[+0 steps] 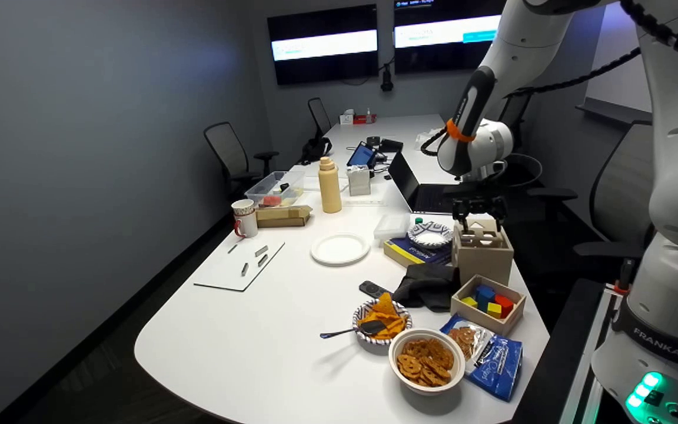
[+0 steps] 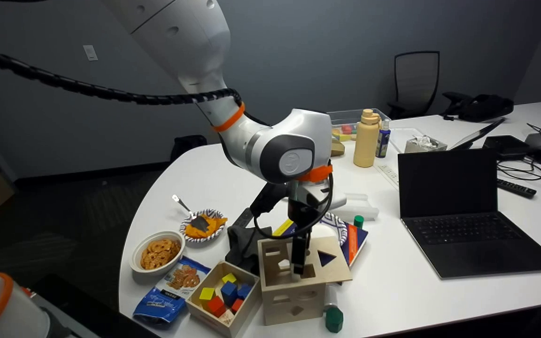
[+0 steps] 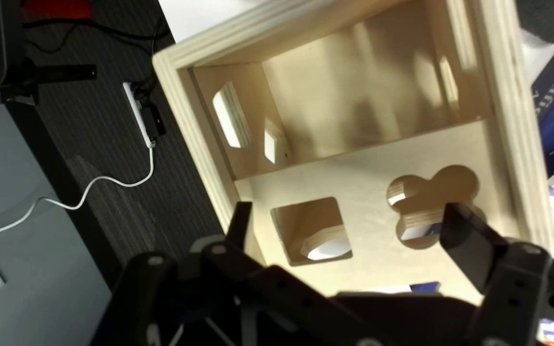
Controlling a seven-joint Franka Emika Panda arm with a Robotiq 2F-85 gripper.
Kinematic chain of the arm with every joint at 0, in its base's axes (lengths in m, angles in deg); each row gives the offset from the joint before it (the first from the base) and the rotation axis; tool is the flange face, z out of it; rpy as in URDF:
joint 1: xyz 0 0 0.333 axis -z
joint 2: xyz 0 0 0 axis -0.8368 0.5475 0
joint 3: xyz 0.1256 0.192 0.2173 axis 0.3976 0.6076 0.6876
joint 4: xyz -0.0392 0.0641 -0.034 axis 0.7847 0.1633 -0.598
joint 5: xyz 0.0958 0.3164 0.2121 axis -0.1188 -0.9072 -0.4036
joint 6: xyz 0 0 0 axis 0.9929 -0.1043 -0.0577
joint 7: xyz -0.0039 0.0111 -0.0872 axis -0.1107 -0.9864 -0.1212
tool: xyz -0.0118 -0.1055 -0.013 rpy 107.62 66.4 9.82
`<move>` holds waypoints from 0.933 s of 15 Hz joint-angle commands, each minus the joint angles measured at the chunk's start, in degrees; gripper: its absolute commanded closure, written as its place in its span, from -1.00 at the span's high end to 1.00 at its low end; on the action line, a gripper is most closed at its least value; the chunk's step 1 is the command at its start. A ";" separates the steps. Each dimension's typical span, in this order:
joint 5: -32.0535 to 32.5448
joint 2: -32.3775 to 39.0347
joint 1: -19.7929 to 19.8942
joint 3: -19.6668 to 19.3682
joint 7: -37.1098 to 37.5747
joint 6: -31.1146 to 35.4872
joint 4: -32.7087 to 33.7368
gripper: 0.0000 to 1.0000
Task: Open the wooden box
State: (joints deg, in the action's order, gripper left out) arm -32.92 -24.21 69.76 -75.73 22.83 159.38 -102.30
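Observation:
The light-tan wooden box (image 1: 481, 265) stands upright near the table edge; it also shows in an exterior view (image 2: 274, 313) and in the wrist view (image 3: 515, 125). Its lid (image 2: 335, 276) has cut-out holes and is slid partly off, overhanging one side. In the wrist view the lid (image 3: 363, 166) covers the lower part, and the bare inside shows above it. My gripper (image 3: 351, 230) is open, its fingers apart on either side over the lid; it is just over the box top in both exterior views (image 1: 481, 222) (image 2: 298, 268). I cannot tell whether the fingertips touch it.
A small wooden tray (image 2: 214, 324) of coloured blocks stands beside the box, with a blue snack bag (image 2: 162, 295) beyond it. A black cloth (image 1: 428, 286), a book (image 1: 401, 252) with a patterned bowl (image 1: 430, 235), a green-capped bottle (image 2: 334, 320) and a laptop (image 2: 449, 183) are around.

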 commanded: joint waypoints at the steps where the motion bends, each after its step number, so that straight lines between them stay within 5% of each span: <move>1: 0.38 -4.64 -1.18 -1.72 -1.27 -0.87 -2.10 1.00; 14: 10.43 -20.25 -4.96 1.77 1.91 0.98 -9.95 1.00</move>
